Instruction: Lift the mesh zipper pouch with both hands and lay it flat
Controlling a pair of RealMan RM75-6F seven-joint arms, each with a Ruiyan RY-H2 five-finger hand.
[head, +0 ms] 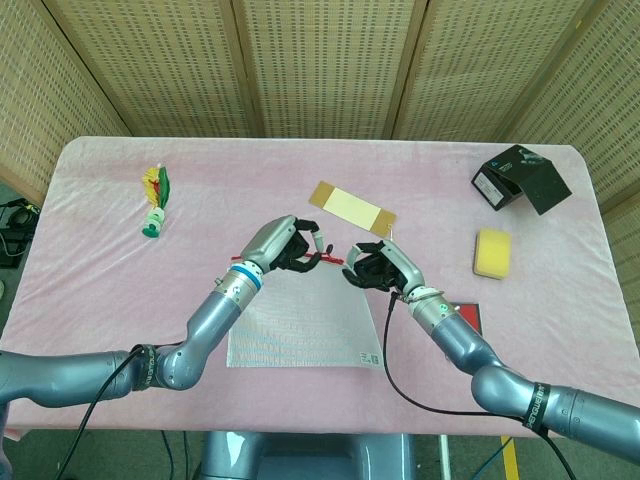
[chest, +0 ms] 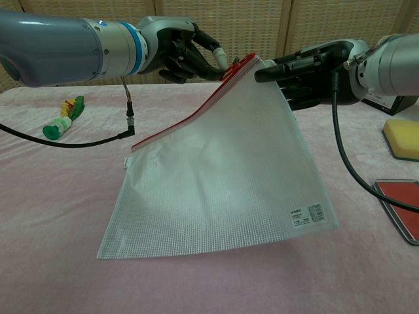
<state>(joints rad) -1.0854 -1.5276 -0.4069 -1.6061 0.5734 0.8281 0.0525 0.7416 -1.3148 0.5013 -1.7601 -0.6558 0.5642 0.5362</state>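
The mesh zipper pouch is clear with a red zipper strip along its top. Its top right corner is raised high, so the sheet slopes down to the table, where its lower edge rests. My left hand pinches the red zipper pull near that corner. My right hand grips the corner itself from the other side. In the head view the pouch hangs below my left hand and my right hand, which are close together over the pink tablecloth.
A green, yellow and red toy lies at the far left. Behind the hands lies a beige card. To the right are a black box, a yellow sponge and a red flat item.
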